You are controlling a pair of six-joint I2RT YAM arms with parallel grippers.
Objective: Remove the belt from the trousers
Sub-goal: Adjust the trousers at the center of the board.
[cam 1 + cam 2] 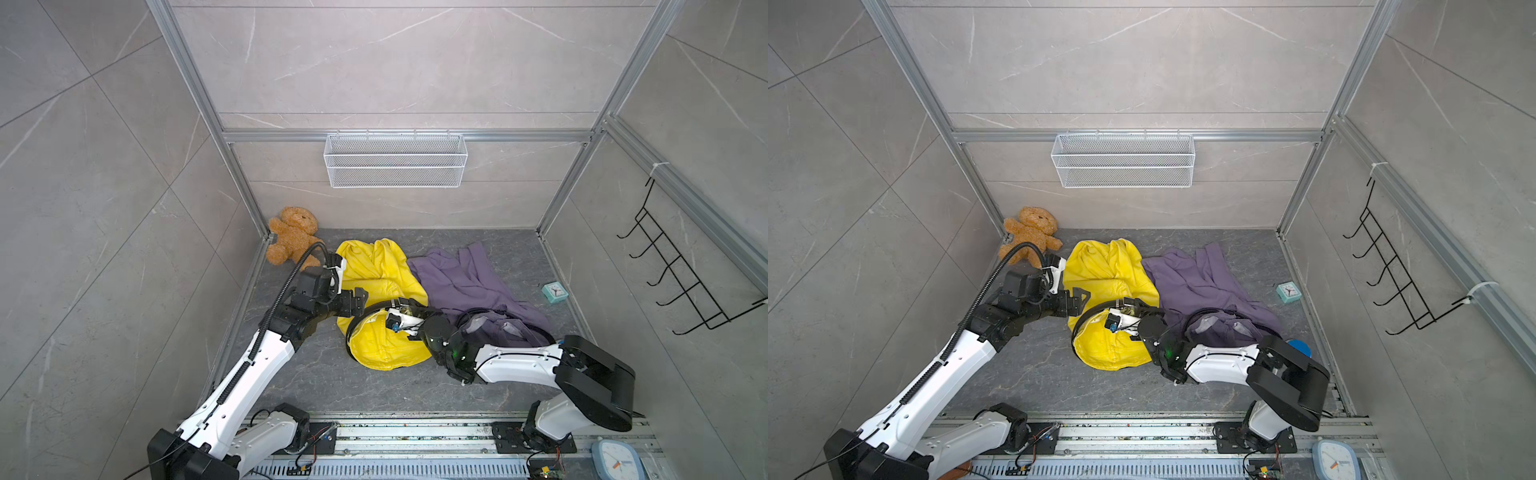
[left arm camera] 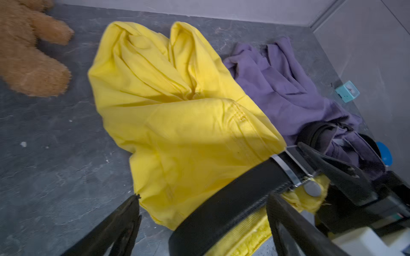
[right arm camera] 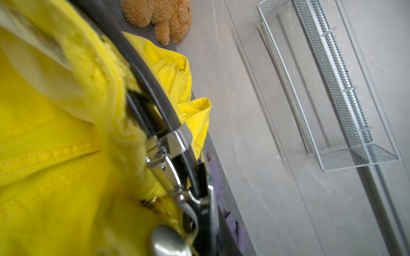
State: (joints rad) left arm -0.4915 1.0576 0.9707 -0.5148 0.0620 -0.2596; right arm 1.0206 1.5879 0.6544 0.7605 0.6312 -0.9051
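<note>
Yellow trousers [image 1: 382, 266] [image 1: 1104, 270] lie crumpled on the dark floor, with a black belt [image 1: 360, 316] [image 1: 1087, 316] looped around their waistband. My right gripper [image 1: 400, 306] [image 1: 1126, 306] sits at the waistband, shut on the belt beside its silver buckle [image 2: 286, 168] [image 3: 177, 137]. One of its fingers [image 2: 341, 175] presses on the strap. My left gripper [image 1: 359, 298] [image 2: 205, 206] is open just left of the waistband. In the left wrist view the belt [image 2: 233, 199] runs between its spread fingers without touching them.
Purple trousers [image 1: 457, 278] with their own dark belt [image 1: 478, 311] lie right of the yellow ones. A teddy bear [image 1: 293, 239] sits in the back left corner and a small teal clock [image 1: 555, 291] by the right wall. A wire basket [image 1: 395, 160] and a hook rack [image 1: 673, 266] hang on the walls.
</note>
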